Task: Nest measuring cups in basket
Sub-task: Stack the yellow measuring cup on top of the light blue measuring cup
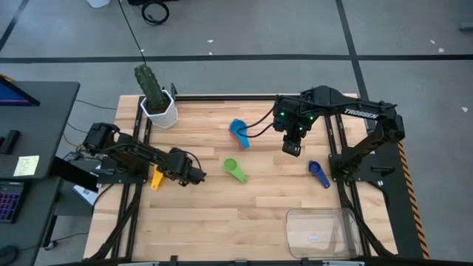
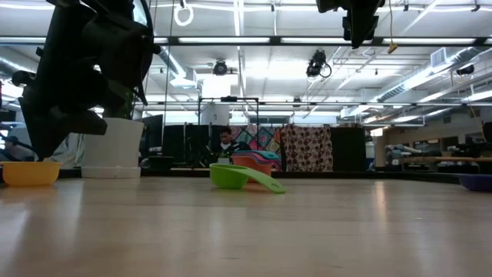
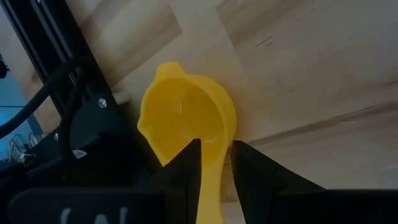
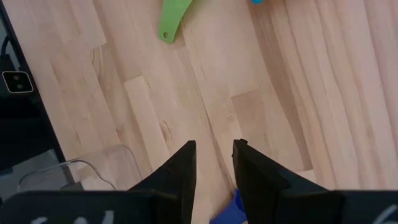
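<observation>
The yellow measuring cup point(image 3: 183, 118) lies near the table's left edge point(image 1: 156, 179), and my left gripper point(image 3: 216, 144) is still part open at it. The green cup point(image 1: 235, 170) rests on its bowl at mid-table. A light blue cup point(image 1: 239, 133) nested in a red one sits beyond the green one. The dark blue cup point(image 1: 319, 175) lies toward the right. My right gripper point(image 1: 290, 148) hangs high above the table between the light blue and dark blue cups, its fingers point(image 4: 186, 168) a narrow gap apart and holding nothing. The clear basket point(image 1: 321, 229) stands at the near right corner. My left gripper has the yellow cup's flat handle point(image 3: 212, 168) between its two fingers point(image 3: 186, 171), close to the bowl. The fingers lie along the handle and come slanting down from the table's right. The bowl point(image 2: 31, 173) sits upright, low at the table top.
A white pot with a green cactus point(image 1: 159, 107) stands at the far left corner. Black frame rails point(image 1: 137, 177) run along the table's left and right sides. Bare wood lies between the green cup and the basket. A person sits in the room beyond the table point(image 2: 224, 138).
</observation>
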Available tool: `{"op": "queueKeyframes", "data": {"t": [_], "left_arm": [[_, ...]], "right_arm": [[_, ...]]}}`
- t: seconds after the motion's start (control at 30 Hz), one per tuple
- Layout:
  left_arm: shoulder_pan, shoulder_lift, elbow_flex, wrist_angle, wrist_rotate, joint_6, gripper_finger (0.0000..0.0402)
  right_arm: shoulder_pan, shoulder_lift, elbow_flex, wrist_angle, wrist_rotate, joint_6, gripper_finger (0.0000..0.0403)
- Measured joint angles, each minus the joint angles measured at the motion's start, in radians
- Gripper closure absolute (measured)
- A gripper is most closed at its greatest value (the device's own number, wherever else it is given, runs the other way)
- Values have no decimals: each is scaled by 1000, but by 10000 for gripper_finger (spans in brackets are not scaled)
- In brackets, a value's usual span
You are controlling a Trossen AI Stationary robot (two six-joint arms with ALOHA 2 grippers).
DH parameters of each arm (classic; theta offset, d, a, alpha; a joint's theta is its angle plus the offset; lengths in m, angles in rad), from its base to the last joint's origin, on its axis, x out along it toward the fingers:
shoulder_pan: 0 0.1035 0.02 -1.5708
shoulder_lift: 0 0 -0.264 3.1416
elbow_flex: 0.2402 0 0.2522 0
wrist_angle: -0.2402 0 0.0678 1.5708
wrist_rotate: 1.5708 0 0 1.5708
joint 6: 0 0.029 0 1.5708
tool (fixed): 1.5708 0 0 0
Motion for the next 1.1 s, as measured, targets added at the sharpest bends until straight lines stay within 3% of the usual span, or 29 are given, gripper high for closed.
{"op": "queueKeyframes", "data": {"t": [0.37, 0.67, 0.8, 0.93, 1.1], "left_arm": [[0, 0, -74, 56, 27, -31, 308], [0, 0, -148, 142, -15, -17, 309], [0, 0, -181, 206, -16, 29, 330], [0, 0, -182, 221, -14, 97, 381], [4, 0, -137, 208, 12, 159, 378]], "right_arm": [[0, 0, 0, 0, 0, -1, 293], [0, 0, 0, 0, 0, 1, 293], [0, 0, 0, 0, 0, -1, 293], [0, 0, 0, 0, 4, -1, 293], [0, 0, 0, 0, 6, -3, 293]]}}
